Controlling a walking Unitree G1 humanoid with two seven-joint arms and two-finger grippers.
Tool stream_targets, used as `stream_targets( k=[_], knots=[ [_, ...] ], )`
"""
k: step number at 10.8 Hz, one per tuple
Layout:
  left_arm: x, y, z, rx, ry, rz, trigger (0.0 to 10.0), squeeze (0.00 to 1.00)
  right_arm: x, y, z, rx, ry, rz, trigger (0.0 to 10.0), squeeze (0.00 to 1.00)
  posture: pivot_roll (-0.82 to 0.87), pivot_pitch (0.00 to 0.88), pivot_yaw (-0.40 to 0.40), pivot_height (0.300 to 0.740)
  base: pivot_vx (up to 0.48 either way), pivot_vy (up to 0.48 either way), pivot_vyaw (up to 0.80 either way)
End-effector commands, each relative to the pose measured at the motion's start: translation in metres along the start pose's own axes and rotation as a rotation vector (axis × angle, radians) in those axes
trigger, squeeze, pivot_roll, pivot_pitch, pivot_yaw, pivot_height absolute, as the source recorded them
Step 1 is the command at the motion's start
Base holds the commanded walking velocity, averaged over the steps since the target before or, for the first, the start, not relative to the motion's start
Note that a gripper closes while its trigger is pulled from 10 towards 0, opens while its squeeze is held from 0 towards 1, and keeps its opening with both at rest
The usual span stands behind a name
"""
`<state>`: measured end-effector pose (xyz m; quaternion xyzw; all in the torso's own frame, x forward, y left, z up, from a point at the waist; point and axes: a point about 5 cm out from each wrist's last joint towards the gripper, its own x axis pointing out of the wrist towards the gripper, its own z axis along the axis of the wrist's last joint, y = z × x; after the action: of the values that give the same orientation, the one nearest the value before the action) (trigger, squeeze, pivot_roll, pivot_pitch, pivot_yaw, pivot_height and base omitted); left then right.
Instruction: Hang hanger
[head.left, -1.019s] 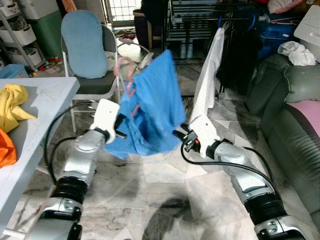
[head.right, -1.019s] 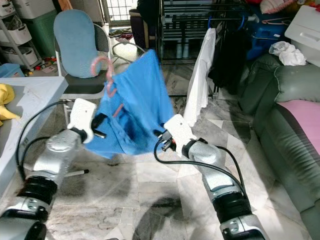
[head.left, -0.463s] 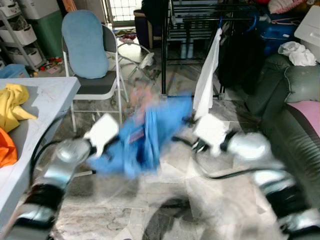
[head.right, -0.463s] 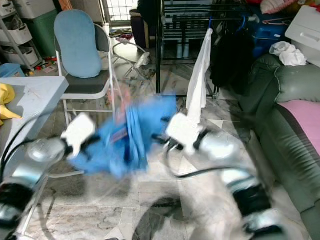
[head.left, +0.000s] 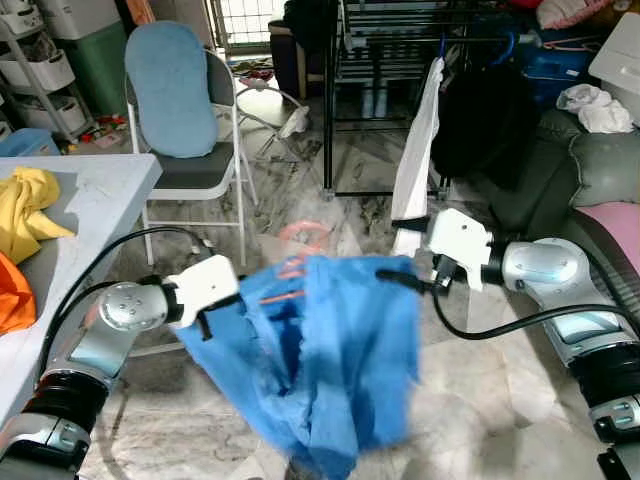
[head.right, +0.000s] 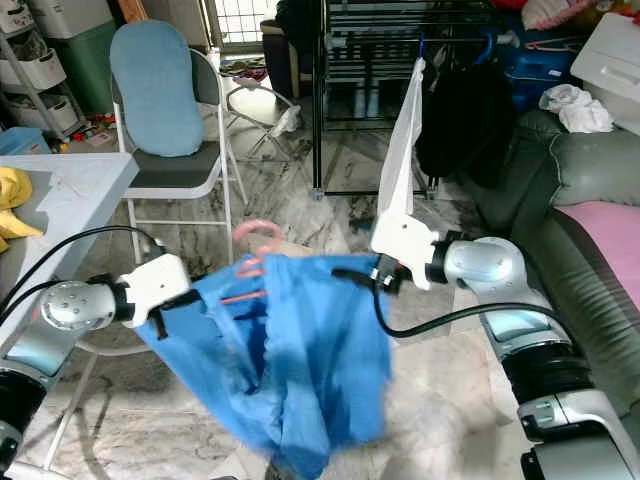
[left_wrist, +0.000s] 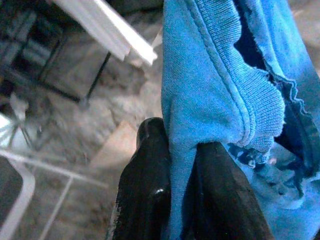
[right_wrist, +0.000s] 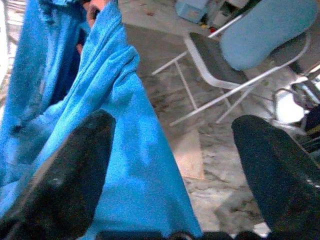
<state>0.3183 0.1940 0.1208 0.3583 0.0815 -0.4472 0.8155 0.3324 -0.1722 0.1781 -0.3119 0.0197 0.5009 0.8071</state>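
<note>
The left tool (left_wrist: 172, 200) pinches the blue shirt (head.left: 340, 360); the right tool (right_wrist: 175, 165) gapes wide beside it. The pink hanger (head.left: 300, 245) sits inside, not yet on the rack (head.left: 400, 30).

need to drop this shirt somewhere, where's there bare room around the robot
Bare grey tabletop lies between the yellow cloth and the table's near corner. The marble floor between the blue garment and sofa is open. The drying rack is mostly bare.
</note>
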Motion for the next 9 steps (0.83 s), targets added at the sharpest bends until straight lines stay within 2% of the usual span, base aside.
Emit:
stream_targets(
  k=[1, 2, 4, 5, 6, 7, 8, 9],
  knots=[
    [-0.001, 0.003, 0.009, 0.033, -0.047, 0.002, 0.0, 0.0, -0.004, -0.007, 0.005, -0.004, -0.018, -0.002, 10.0, 1.0, -0.02, 0.006, 0.018, 0.74, 0.0, 0.0, 0.0],
    [0.001, 0.002, 0.022, 0.091, -0.133, -0.002, 0.0, 0.0, -0.004, -0.01, 0.004, 0.023, -0.029, 0.0, 10.0, 1.0, -0.02, 0.006, 0.018, 0.74, 0.0, 0.0, 0.0],
    [0.003, 0.002, 0.039, 0.138, -0.239, -0.018, 0.0, 0.0, -0.003, -0.013, 0.002, 0.053, -0.047, 0.031, 10.0, 1.0, -0.01, 0.005, 0.022, 0.74, 0.0, 0.0, 0.0],
    [0.004, 0.001, 0.042, 0.143, -0.261, -0.027, 0.0, 0.0, -0.002, -0.013, 0.002, 0.058, -0.047, 0.045, 10.0, 0.74, -0.01, 0.004, 0.022, 0.74, 0.0, 0.0, 0.0],
    [0.006, -0.003, 0.044, 0.152, -0.289, -0.039, 0.0, 0.0, -0.002, -0.014, 0.0, 0.06, -0.037, 0.077, 10.0, 0.37, -0.01, 0.004, 0.021, 0.74, 0.0, 0.0, 0.0],
    [0.008, -0.006, 0.045, 0.17, -0.293, -0.062, 0.0, 0.0, -0.002, -0.016, 0.0, 0.088, -0.04, 0.102, 3.2, 0.28, -0.01, 0.003, 0.021, 0.74, 0.0, 0.0, 0.0],
    [0.01, -0.007, 0.047, 0.171, -0.3, -0.072, 0.0, 0.0, -0.004, -0.014, -0.001, 0.102, -0.034, 0.157, 0.0, 0.05, -0.01, 0.002, 0.023, 0.74, 0.0, 0.0, 0.0],
    [0.01, -0.007, 0.047, 0.171, -0.302, -0.074, 0.0, 0.0, -0.004, -0.012, -0.001, 0.106, -0.031, 0.184, 0.0, 0.0, -0.01, 0.001, 0.024, 0.74, 0.0, 0.0, 0.0]
  ],
)
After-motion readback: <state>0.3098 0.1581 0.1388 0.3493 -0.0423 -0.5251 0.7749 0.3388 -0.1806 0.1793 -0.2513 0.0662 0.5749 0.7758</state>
